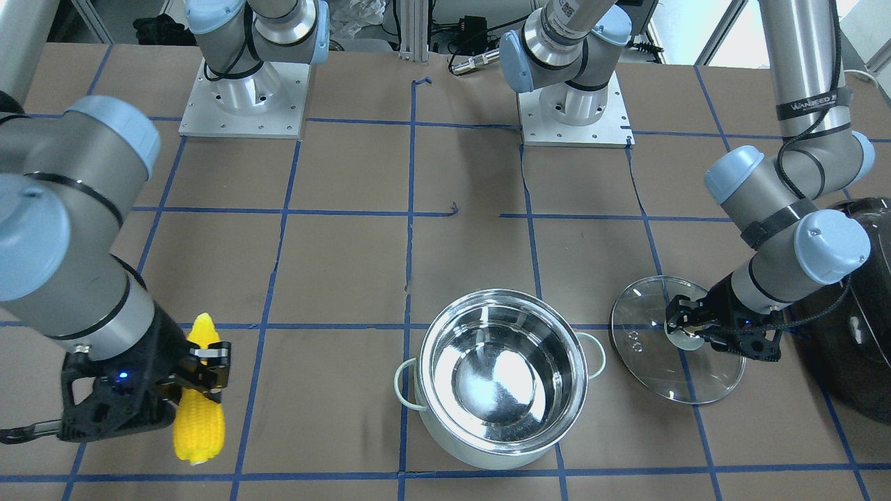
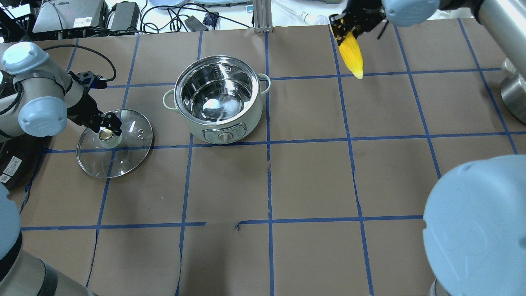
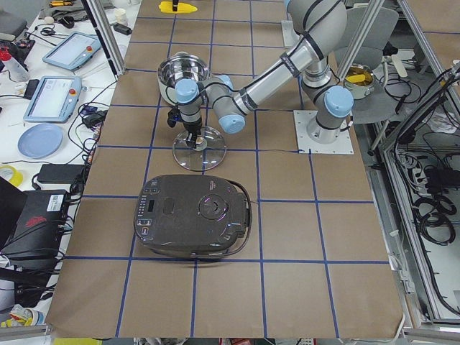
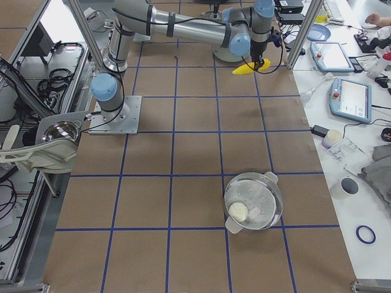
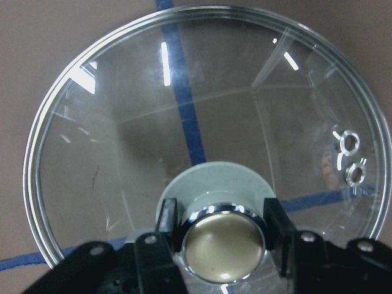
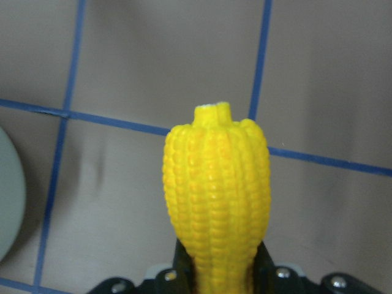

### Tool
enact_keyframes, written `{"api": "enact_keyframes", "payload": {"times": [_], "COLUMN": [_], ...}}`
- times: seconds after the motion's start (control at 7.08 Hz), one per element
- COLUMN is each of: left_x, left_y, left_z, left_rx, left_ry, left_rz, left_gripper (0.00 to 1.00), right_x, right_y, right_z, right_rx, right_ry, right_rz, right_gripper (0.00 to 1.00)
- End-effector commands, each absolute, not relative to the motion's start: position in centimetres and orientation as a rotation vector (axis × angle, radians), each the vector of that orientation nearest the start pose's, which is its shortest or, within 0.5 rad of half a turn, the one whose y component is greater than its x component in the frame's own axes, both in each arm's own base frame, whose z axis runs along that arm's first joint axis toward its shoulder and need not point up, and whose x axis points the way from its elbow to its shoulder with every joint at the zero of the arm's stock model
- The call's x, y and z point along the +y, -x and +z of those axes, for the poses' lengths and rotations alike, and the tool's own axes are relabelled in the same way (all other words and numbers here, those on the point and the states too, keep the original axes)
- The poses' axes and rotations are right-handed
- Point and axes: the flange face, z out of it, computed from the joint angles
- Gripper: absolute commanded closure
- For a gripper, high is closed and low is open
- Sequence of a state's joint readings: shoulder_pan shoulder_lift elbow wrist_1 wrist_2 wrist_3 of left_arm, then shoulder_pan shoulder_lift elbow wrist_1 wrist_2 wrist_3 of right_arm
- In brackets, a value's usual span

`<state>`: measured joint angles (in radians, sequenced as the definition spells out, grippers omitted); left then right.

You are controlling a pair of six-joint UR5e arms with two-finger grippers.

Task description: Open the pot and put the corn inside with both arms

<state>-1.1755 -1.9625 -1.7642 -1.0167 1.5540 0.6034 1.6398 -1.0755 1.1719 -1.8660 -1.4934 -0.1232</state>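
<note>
Pot (image 2: 246, 119) stands open on tabletop (image 2: 312, 176), in the half far from robot, just L of the centre tape line. Inside shows shiny steel floor. 2 pale loop handles, plus a dial panel on the side facing robot

Lid (image 1: 647, 369) is off, just beside pot on robot's L, btw pot & black cooker (image 3: 194, 224), not touching pot. L arm (image 1: 766, 209) reaches down to it. L jaws opening around knob (image 5: 225, 245), one finger each side per wrist view. Can't tell if lid's rim touches tabletop

Corn (image 1: 200, 410) is w/ R arm (image 1: 62, 292), well apart from pot, out on robot's R near tabletop's far edge. R jaws grasping it round the middle, tapered tip twd robot's side, blunt end twd operators' side. In R wrist view cob sticks out past jaws, w/ brown tabletop & blue tape lines (image 6: 318, 159) behind it. Cob is clear of tabletop, can't tell how high over it
</note>
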Motion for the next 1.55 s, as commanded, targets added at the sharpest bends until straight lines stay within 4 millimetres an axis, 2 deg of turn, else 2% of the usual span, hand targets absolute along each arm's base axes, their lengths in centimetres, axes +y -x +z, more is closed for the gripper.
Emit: {"api": "enact_keyframes", "payload": {"times": [0.0,0.14,0.28,0.42,0.56,0.71,0.85,0.99,1.13,1.27,1.41], "left_x": [-60.5,-60.3,-59.4,-58.2,-55.6,-53.8,-52.1,-50.2,-48.9,-48.4,-48.3], "left_y": [-8.3,-6.0,-4.5,-2.8,0.4,3.1,5.1,6.9,7.5,8.8,9.5], "left_z": [34.4,40.7,45.2,48.7,51.8,53.8,53.7,52.2,51.8,51.0,51.1], "left_rx": [3.175,3.176,3.182,3.178,3.172,3.16,3.16,3.164,3.165,3.156,3.153], "left_ry": [-0.382,-0.422,-0.4,-0.3,-0.229,-0.175,-0.081,-0.005,0.063,0.201,0.211], "left_rz": [0.082,0.108,0.131,0.104,0.075,0.024,0.036,0.071,0.069,0.091,0.089], "left_gripper": [0.0,0.0,0.0,0.0,0.0,0.0,0.0,0.0,0.0,0.0,0.0], "right_x": [-69.1,-68.8,-68.5,-66.9,-65.1,-64.7,-65.4,-65.8,-66.4,-66.0,-65.9], "right_y": [-27.8,-31.2,-34.6,-39.7,-43.7,-45.8,-46.3,-47.4,-47.7,-48.3,-48.3], "right_z": [42.2,41.6,42.6,41.8,40.4,39.3,39.0,37.2,36.2,35.2,34.9], "right_rx": [3.014,3.001,2.981,2.975,2.969,2.965,2.949,2.944,2.94,2.956,2.958], "right_ry": [0.072,0.006,-0.047,-0.074,-0.166,-0.174,-0.178,-0.139,-0.108,-0.101,-0.108], "right_rz": [-0.305,-0.301,-0.315,-0.279,-0.245,-0.238,-0.261,-0.283,-0.321,-0.303,-0.298], "right_gripper": [0.83,0.82,0.81,0.81,0.81,0.81,0.81,0.81,0.79,0.76,0.68]}}
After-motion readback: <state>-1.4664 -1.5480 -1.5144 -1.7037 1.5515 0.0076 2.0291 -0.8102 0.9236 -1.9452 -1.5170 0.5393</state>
